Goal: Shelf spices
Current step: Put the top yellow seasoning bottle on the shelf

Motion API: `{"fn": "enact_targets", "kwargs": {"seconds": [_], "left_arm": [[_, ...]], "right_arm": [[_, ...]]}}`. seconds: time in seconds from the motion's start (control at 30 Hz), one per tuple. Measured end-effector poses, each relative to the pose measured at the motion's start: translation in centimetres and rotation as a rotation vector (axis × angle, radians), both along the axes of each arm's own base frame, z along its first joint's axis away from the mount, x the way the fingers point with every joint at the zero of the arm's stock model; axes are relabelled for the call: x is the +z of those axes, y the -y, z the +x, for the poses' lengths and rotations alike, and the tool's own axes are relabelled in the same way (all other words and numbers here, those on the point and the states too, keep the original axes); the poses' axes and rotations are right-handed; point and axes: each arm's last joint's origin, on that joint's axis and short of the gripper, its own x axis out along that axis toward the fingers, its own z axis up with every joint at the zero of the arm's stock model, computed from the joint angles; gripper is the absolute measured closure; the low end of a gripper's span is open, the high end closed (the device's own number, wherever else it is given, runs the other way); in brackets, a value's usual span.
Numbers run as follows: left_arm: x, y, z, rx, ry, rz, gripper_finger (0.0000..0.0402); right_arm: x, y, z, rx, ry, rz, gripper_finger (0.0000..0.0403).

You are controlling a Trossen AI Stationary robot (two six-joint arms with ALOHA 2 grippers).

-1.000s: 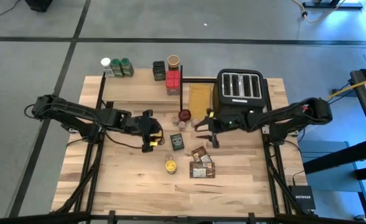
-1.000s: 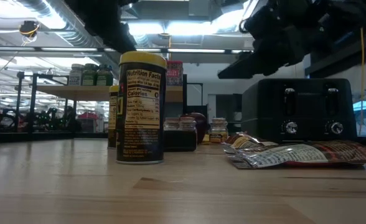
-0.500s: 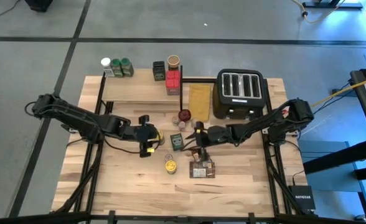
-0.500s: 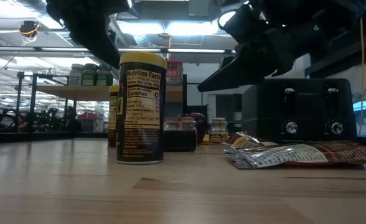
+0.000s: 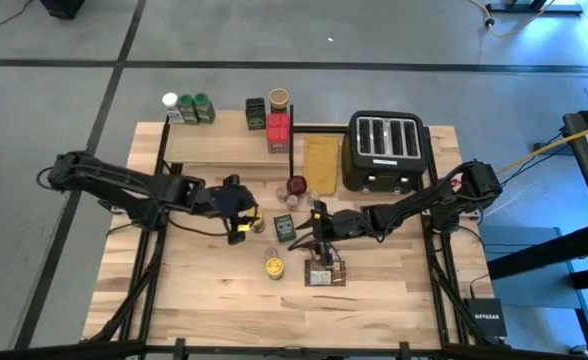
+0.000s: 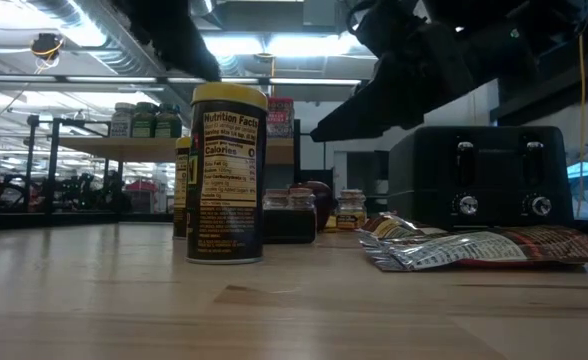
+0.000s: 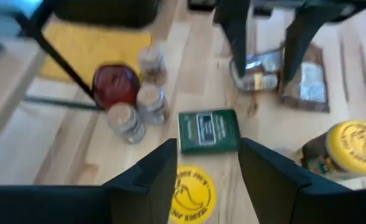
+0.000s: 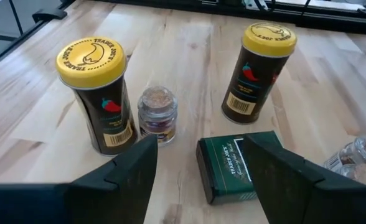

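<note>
Several spices stand on the shelf (image 5: 219, 146) at the far left, among them green-lidded jars (image 5: 195, 106) and a red box (image 5: 278, 131). On the table are two yellow-lidded jars (image 5: 255, 222) (image 5: 274, 266), a green tin (image 5: 286, 227), small glass jars (image 5: 290, 195) and brown packets (image 5: 324, 264). My left gripper (image 5: 240, 226) hangs open above the farther yellow-lidded jar (image 7: 192, 193), which stands on the table below its fingers. My right gripper (image 5: 312, 228) is open and holds nothing. It hovers over the packets and points at the green tin (image 8: 236, 167).
A black toaster (image 5: 385, 150) stands at the far right, with a tan-yellow board (image 5: 320, 160) beside it. A dark red knob (image 5: 296, 185) sits among the small jars. The shelf's black frame leg (image 5: 291, 150) rises close to them. Bare wood lies along the near edge.
My right gripper has swung from in front of the toaster toward the table's left and near edge. It has sunk lower and now stands over the packets, facing the green tin. Its fingers have stayed open. No spice has moved.
</note>
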Motion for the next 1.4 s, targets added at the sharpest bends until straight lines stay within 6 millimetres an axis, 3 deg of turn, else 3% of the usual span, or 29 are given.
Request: {"fn": "enact_targets", "kwargs": {"seconds": [0.27, 0.43, 0.87, 1.03, 1.2, 1.4], "left_arm": [[-1.8, -1.6, 0.5, 0.044, -0.133, -0.087, 0.0144], [-2.8, -1.7, 1.1, 0.03, -0.179, -0.121, 0.0117], [-5.8, -1.7, 2.8, 0.009, -0.31, -0.043, 0.012], [-5.9, -1.7, 2.8, 0.014, -0.313, -0.047, 0.0132], [-5.9, -1.7, 2.8, 0.015, -0.315, -0.046, 0.0184], [-5.3, -1.7, 2.5, 0.03, -0.333, -0.057, 0.0185]], "right_arm": [[-0.2, 0.0, -0.1, 0.0, -0.023, 0.01, 0.0162], [-0.2, 0.0, -0.1, 0.001, -0.023, 0.009, 0.0162], [-0.2, 0.1, -0.1, -0.011, -0.022, -0.026, 0.0162], [-0.2, 0.1, -0.1, -0.011, -0.022, -0.026, 0.0162], [-0.2, 0.1, -0.1, -0.011, -0.022, -0.027, 0.0162], [-0.2, 0.1, -0.1, -0.011, -0.021, -0.027, 0.0162]]}}
